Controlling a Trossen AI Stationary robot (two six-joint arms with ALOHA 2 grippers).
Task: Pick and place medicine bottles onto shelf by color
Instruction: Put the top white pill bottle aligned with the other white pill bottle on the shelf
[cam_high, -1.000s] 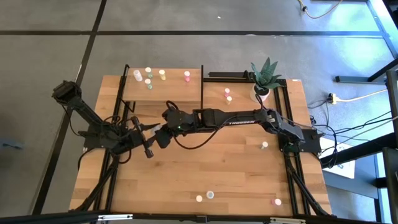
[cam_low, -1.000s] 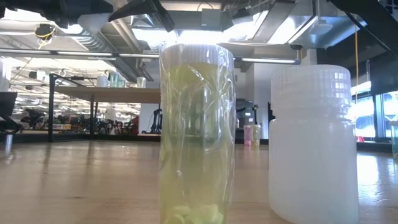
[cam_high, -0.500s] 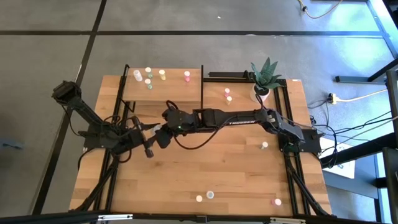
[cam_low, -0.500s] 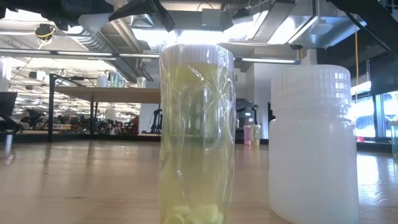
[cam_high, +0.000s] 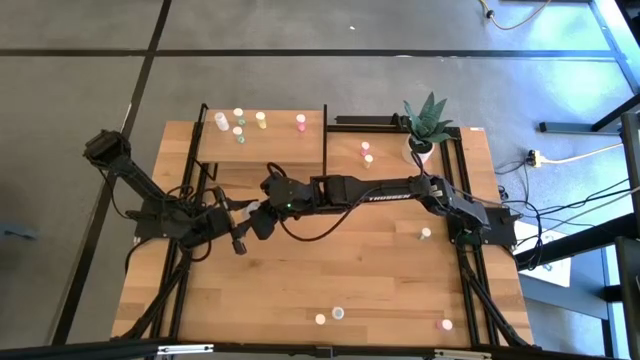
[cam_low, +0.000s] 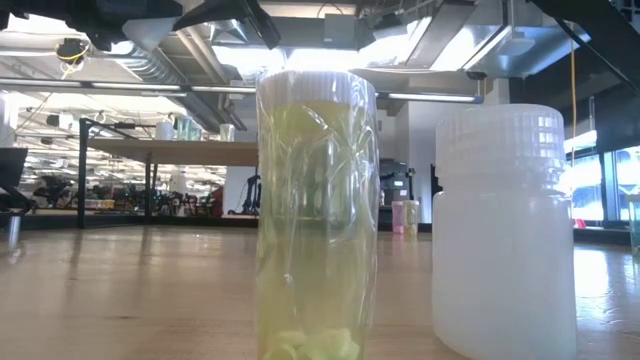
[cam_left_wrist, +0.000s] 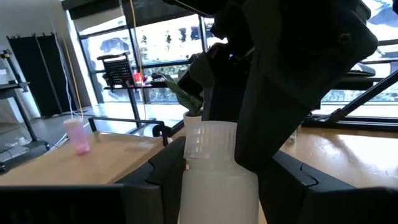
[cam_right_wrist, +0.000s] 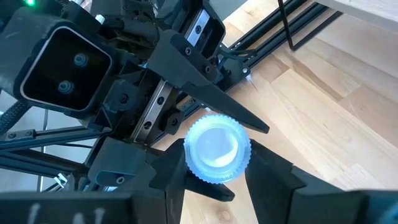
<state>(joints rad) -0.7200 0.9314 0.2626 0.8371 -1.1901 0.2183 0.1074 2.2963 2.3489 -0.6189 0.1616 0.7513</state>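
Right tool (cam_right_wrist: 214, 180) and left tool (cam_left_wrist: 217, 186) both grip one white bottle (cam_right_wrist: 217, 149) — above the tabletop (cam_high: 380, 280), near the shelf (cam_high: 262, 140).

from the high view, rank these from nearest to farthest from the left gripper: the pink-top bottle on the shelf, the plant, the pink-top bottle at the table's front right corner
From the left gripper:
1. Pink-top bottle on the shelf, back of the table, on the shelf's right part.
2. Plant, back right.
3. Pink-top bottle at the front right corner, farthest.
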